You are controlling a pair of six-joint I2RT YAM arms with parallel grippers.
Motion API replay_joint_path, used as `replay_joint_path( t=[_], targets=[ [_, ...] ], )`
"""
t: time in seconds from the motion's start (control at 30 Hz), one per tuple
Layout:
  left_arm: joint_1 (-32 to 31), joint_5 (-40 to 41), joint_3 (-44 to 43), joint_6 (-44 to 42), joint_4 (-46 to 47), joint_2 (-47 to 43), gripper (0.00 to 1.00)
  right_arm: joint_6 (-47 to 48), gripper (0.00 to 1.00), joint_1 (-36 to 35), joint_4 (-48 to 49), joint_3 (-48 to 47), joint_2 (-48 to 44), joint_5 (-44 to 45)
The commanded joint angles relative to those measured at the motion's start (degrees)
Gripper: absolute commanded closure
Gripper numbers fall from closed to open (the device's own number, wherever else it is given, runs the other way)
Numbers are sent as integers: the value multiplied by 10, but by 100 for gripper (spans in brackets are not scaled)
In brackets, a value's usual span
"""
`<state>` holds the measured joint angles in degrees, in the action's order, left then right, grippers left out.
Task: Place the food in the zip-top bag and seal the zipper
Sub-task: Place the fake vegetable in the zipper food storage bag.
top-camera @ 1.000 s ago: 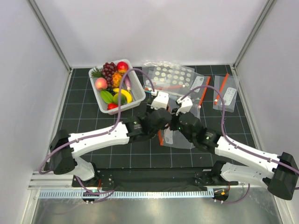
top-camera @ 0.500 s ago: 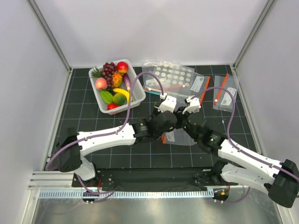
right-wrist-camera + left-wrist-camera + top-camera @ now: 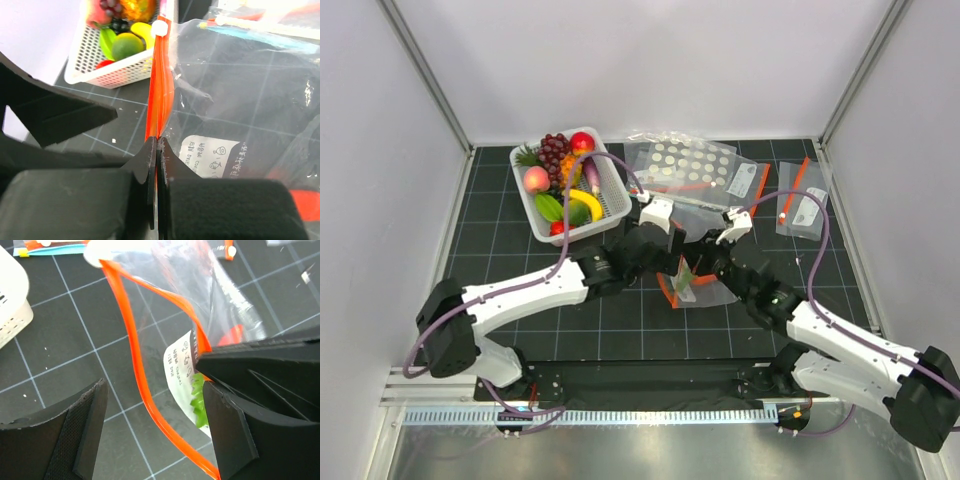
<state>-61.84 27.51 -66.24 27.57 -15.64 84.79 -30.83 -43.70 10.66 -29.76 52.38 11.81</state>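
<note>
1. Seen from above, a dark gridded table [image 3: 520,270] sits between white walls. Two white-and-black arms reach in from the near edge and meet near the middle.
2. The zip-top bag [image 3: 708,292], clear and crinkly, is at that meeting point. It sits just to the right of and nearer than a white slotted basket [image 3: 610,208].
3. The right gripper [image 3: 156,142] is clamped on the zipper [image 3: 131,340]. Its two black fingers are pressed together with the orange-red strip pinched between them. From the fingertips the strip runs straight away to a small white slider [image 3: 159,27].
4. The left gripper [image 3: 156,400] has its fingers spread wide and grips nothing. One finger stands on each side of the bag's mouth, and the near zipper strip passes through the gap between them.
5. The bag's mouth gapes, its two orange-red strips bowing apart into a long loop.
6. A green piece [image 3: 199,407] is inside the bag, next to a white printed label [image 3: 179,365]. An orange-red shape shows deeper in the bag; which piece it is cannot be told.
7. The other food is in the basket: a yellow banana [image 3: 585,203], a pink peach [image 3: 536,179], dark grapes [image 3: 554,150] and other small fruits.
8. At the back of the table lies a clear dotted bag [image 3: 685,160]. To its right are two smaller labelled bags [image 3: 805,205], all apart from the held bag.
</note>
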Motion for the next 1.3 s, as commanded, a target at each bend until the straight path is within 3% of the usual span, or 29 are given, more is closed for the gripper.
replay_joint_path(
  t=[0.0, 0.1, 0.27, 0.4, 0.6, 0.83, 0.97, 1.27],
  targets=[
    [13, -50, 6, 16, 77, -59, 20, -29, 99, 12, 49, 1, -5, -43],
    [20, -23, 27, 14, 72, -109, 16, -26, 99, 18, 31, -1, -18, -27],
    [131, -35, 48, 81, 11, -146, 12, -12, 99, 18, -75, -32, -37, 99],
    [248, -97, 87, 123, 6, -148, 11, -2, 99, 18, -75, -30, -47, 104],
    [335, -123, 90, 136, -1, -114, 10, 7, 99, 18, -78, -31, -45, 109],
    [375, -26, 38, 85, -35, -57, 5, 15, 99, 18, -69, -32, -26, 96],
    [382, -24, 9, 77, -54, -17, 0, 17, 99, 18, -64, -32, -25, 88],
    [400, -35, -26, 88, -30, 73, 0, 21, 99, 18, -54, -27, -22, 80]
  ],
)
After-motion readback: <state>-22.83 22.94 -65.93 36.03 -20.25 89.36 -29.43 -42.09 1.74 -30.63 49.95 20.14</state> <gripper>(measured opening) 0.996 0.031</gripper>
